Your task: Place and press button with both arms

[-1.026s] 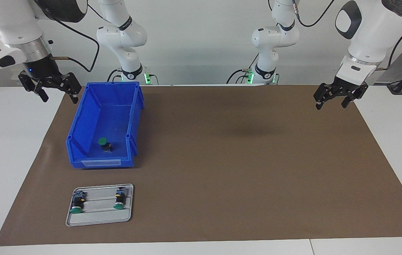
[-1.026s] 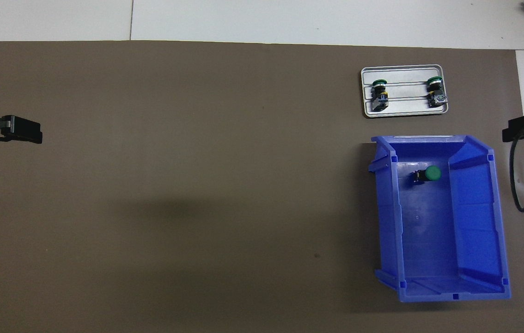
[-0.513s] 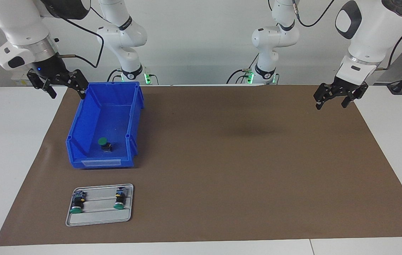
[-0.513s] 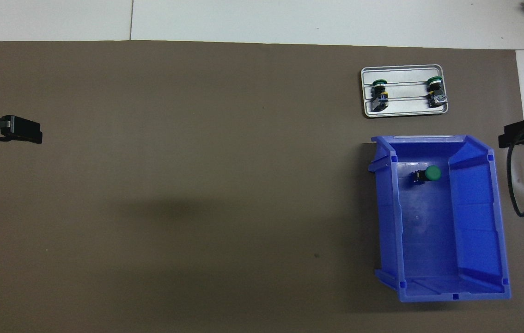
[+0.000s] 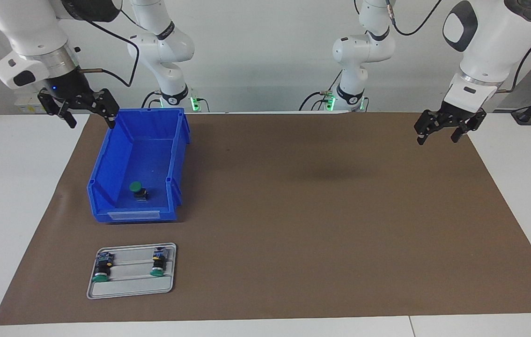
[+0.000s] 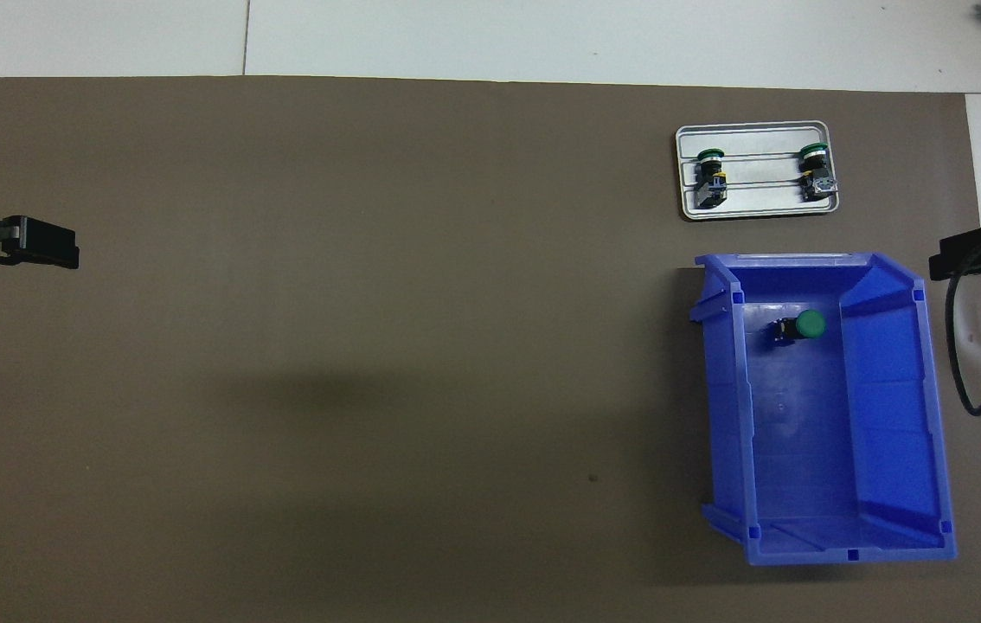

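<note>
A green-capped button (image 5: 137, 189) (image 6: 803, 326) stands upright on the floor of the blue bin (image 5: 106, 161) (image 6: 893, 407), close to the wall farthest from the robots. Two more buttons (image 5: 101, 269) (image 6: 709, 168) lie on a grey tray (image 5: 129, 291) (image 6: 759, 213), farther from the robots than the bin. My right gripper (image 5: 92, 122) (image 6: 966, 255) hangs open and empty near the bin's outer corner farthest from the robots. My left gripper (image 5: 437, 139) (image 6: 58, 247) waits open and empty over the mat's edge at the left arm's end.
A brown mat (image 5: 321, 220) (image 6: 369, 346) covers most of the white table (image 5: 8, 196). The bin and tray sit at the right arm's end. A black cable (image 6: 966, 363) hangs from the right arm beside the bin.
My right gripper has shifted slightly sideways at the same height. The left arm, the buttons, bin and tray have not moved.
</note>
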Action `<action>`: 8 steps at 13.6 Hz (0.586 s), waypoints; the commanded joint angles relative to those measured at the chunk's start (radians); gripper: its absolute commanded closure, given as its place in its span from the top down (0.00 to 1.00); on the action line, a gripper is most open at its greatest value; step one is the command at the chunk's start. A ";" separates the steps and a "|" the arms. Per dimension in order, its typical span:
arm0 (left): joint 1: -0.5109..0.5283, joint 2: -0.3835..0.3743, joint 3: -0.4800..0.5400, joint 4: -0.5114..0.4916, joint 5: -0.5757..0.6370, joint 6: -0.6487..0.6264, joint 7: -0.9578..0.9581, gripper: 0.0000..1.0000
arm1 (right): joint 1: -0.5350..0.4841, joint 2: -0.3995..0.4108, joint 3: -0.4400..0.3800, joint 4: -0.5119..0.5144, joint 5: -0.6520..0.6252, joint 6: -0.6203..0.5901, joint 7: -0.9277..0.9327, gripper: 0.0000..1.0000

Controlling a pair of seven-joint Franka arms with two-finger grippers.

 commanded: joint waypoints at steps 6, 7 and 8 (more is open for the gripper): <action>0.010 -0.024 -0.005 -0.024 -0.010 -0.008 -0.007 1.00 | -0.036 -0.012 0.063 -0.023 0.024 -0.023 0.108 1.00; 0.010 -0.025 -0.005 -0.024 -0.010 -0.008 -0.007 1.00 | -0.036 -0.012 0.063 -0.023 0.024 -0.022 0.113 1.00; 0.010 -0.025 -0.005 -0.024 -0.010 -0.008 -0.007 1.00 | -0.036 -0.012 0.063 -0.023 0.024 -0.024 0.115 1.00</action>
